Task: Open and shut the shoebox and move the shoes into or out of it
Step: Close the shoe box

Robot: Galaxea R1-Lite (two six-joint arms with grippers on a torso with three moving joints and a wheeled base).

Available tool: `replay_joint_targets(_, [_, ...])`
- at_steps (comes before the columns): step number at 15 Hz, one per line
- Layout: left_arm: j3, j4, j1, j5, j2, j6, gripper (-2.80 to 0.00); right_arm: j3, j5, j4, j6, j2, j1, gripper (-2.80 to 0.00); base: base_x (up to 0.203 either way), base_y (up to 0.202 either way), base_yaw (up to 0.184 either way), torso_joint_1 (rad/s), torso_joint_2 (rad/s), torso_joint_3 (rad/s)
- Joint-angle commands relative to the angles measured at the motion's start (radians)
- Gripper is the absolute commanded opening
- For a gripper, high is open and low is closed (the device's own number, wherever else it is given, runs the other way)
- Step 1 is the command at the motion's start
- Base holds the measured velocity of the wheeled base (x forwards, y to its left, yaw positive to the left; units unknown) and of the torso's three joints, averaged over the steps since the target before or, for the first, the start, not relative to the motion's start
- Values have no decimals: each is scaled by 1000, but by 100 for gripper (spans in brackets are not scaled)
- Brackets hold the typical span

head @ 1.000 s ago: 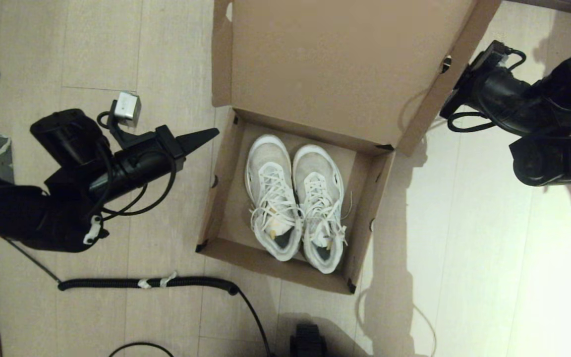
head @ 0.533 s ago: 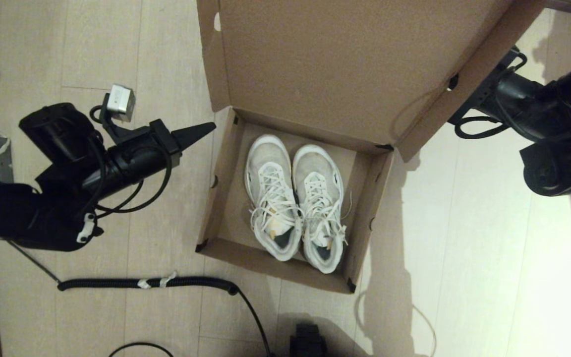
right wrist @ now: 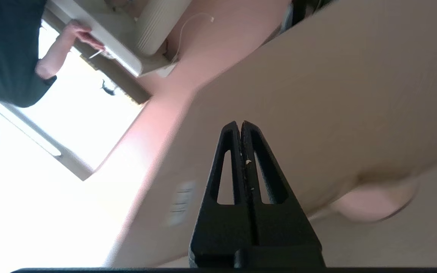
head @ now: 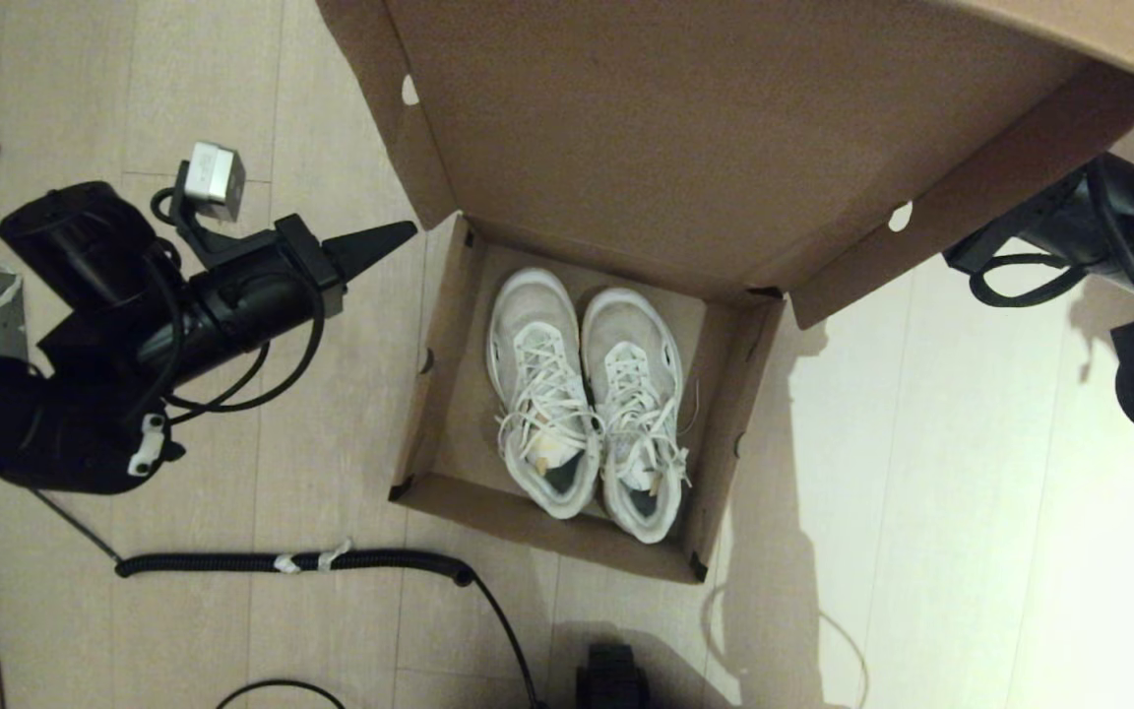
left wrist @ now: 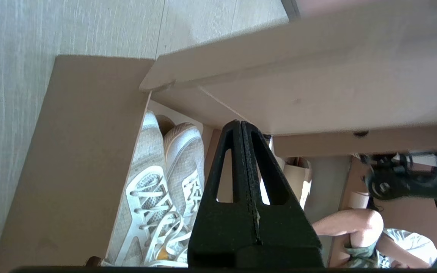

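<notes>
Shoebox (head: 449, 394) on the floor (head: 971, 492), lid (head: 705, 128) raised and tilted over the far half. Shoes (head: 587, 394) side by side inside, toes toward the hinge edge. Left gripper (head: 375, 246) just beside the box's left wall near the far corner, jaws pressed together, holding nothing. Right gripper (right wrist: 240, 127) behind the lid's outer face, jaws pressed together, apparently pushing it. Judged: shoes stowed; lid partway; closing left to finish.

Pale wood-plank floor (head: 921, 492), sunlit patch.
</notes>
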Motion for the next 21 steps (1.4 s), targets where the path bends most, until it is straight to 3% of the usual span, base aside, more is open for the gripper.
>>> replay_joint_targets(1, [-2,-6,7,-4,-5,-4,-280,71,10,-16,34,-66,2,-280,0,0,0,0,0,0])
replay_joint_targets(5, [-50,-2,49,-4,14,-4,-280,206,63,-20,48,-171,6,-280,0,0,0,0,0,0])
replay_joint_targets(12, [-249,99,139,2,2,-4,-280,390,105,-20,96,-250,132,-280,0,0,0,0,0,0])
replay_joint_targets(19, [-463,338,130,1,-81,-5,-280,419,127,-20,92,-294,154,-280,0,0,0,0,0,0])
replay_joint_targets(21, [-409,378,114,2,-82,-4,-280,392,133,-20,51,-244,142,-280,0,0,0,0,0,0])
